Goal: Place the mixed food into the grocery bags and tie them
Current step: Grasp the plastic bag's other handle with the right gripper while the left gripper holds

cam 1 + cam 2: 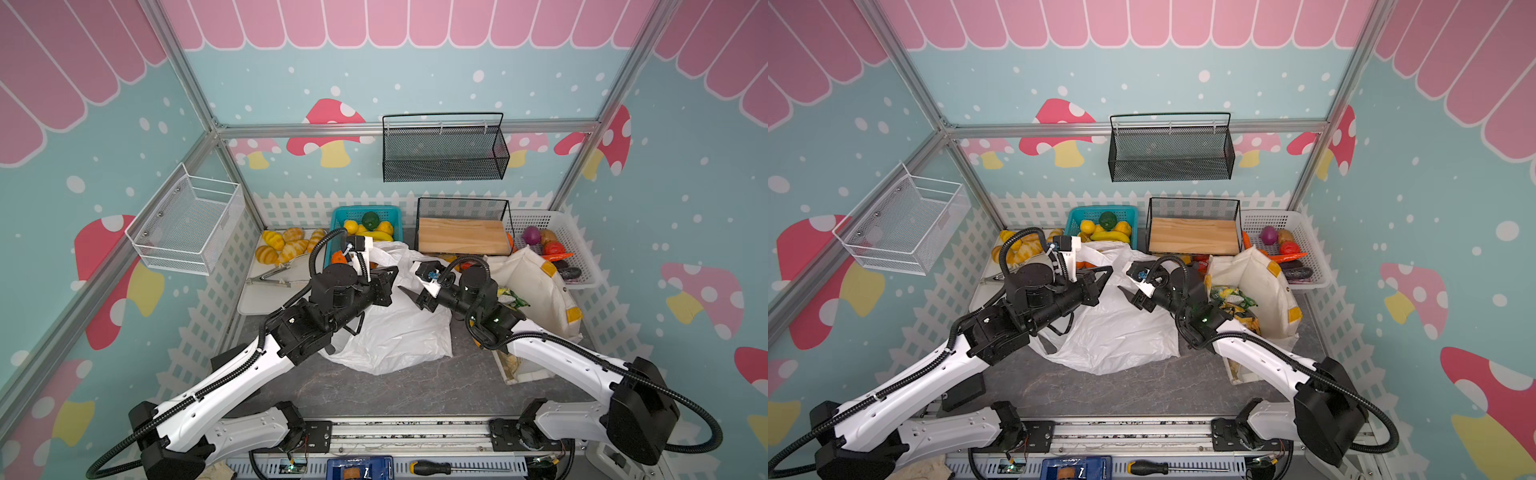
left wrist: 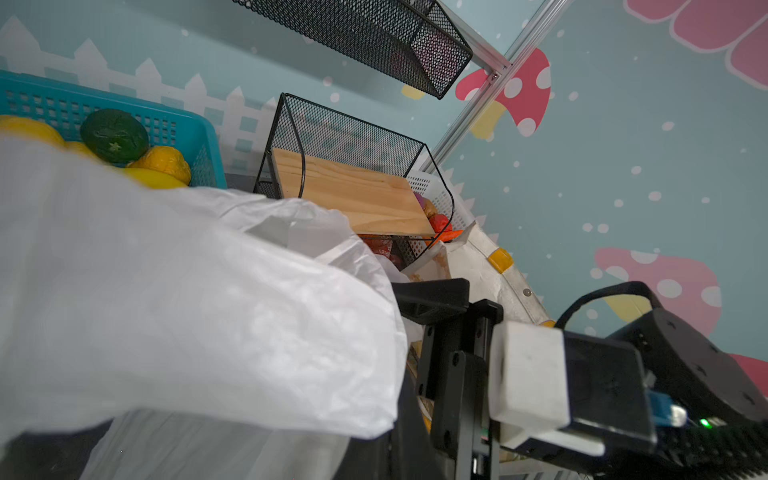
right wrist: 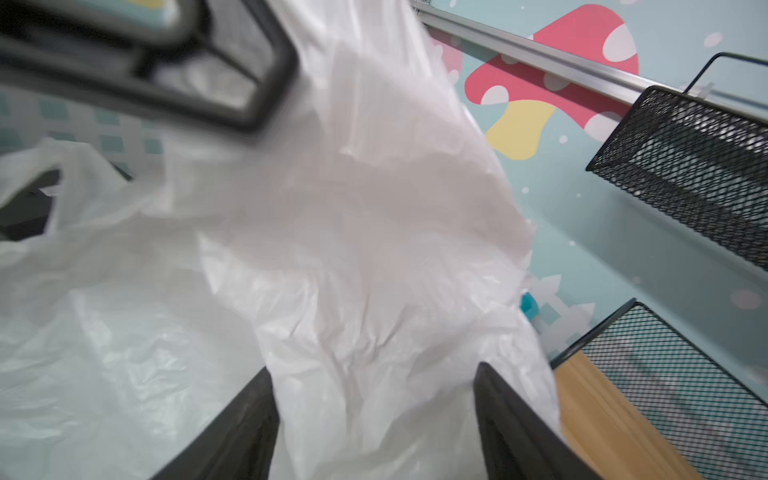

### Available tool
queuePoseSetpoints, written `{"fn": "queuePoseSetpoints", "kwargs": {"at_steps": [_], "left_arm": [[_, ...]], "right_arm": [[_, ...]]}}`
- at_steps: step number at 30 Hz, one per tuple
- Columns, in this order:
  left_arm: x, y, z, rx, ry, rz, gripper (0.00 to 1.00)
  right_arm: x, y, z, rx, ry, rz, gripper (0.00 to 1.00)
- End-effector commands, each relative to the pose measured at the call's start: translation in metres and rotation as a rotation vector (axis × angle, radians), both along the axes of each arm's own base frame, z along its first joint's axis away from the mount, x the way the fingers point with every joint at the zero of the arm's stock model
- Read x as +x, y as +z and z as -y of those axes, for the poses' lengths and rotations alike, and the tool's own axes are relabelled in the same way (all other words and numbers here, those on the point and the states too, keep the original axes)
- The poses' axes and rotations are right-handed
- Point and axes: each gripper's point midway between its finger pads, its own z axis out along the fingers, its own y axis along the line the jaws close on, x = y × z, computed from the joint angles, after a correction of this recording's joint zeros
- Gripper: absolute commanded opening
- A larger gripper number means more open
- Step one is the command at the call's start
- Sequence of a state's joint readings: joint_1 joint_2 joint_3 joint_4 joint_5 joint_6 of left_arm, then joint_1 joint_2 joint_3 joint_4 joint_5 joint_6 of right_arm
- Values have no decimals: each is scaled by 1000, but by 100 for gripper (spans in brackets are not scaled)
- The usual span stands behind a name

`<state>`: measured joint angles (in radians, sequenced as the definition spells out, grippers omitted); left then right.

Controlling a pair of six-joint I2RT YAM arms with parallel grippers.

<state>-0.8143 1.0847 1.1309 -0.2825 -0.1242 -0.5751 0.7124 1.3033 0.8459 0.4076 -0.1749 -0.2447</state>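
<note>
Left claw (image 1: 394, 272) of mine is pinched together on an upper edge of the white plastic bag (image 1: 399, 332), just below the middle of the frame in both top views. It holds that edge lifted off the counter (image 1: 415, 386) so the film hangs as a sheet and the mouth can gape instead of lying flat. My right claw (image 3: 374, 370) faces it from close by with its jaws apart. The right wrist view shows a fold of the bag lying between the two fingers (image 3: 241, 436), not yet nipped, so I judge I am about to take the opposite edge and pull the mouth wide. The rest of the bag sprawls limp at centre, with nothing I can see inside. Food for it waits in the teal basket (image 1: 365, 210) at upper centre: bananas (image 1: 376, 236), and an orange (image 1: 337, 258) beside my left wrist. Right of centre, the canvas tote (image 1: 536, 282) stands open with snack packets (image 1: 513, 297) at its mouth. Thin film slips easily, so I want a bunched edge.
</note>
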Motion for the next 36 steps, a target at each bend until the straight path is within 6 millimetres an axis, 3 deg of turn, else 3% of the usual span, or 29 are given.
{"fn": "queuePoseSetpoints", "kwargs": {"at_steps": [1, 4, 7, 9, 12, 17, 20, 24, 32, 36], "left_arm": [[-5, 23, 5, -44, -32, 39, 0], [-7, 27, 6, -27, -51, 57, 0], [-14, 31, 8, 35, -123, 93, 22], [-21, 31, 2, 83, -173, 112, 43], [-33, 28, -17, 131, -220, 138, 64], [-37, 7, -66, 173, -135, 134, 75], [-26, -8, -93, 198, -48, 109, 78], [-11, -23, -108, 265, -34, 28, 80], [-6, -41, -53, 210, -331, -110, 84], [3, -67, -29, 205, -340, -194, 82]], "right_arm": [[7, 6, 1, -9, -39, 133, 52], [3, 3, -1, 4, -15, 148, 20], [1, 0, 6, 20, 26, 132, 1], [1, 5, 18, 68, 67, 110, 0], [-2, 20, 41, 167, 124, 88, 0], [-5, 40, 59, 260, 175, 41, 0], [-11, 45, 66, 279, 221, 17, 0], [-14, 52, 70, 291, 241, 13, 0], [-20, 53, 65, 286, 298, -11, 0], [-19, 55, 62, 312, 315, -32, 0]]}}
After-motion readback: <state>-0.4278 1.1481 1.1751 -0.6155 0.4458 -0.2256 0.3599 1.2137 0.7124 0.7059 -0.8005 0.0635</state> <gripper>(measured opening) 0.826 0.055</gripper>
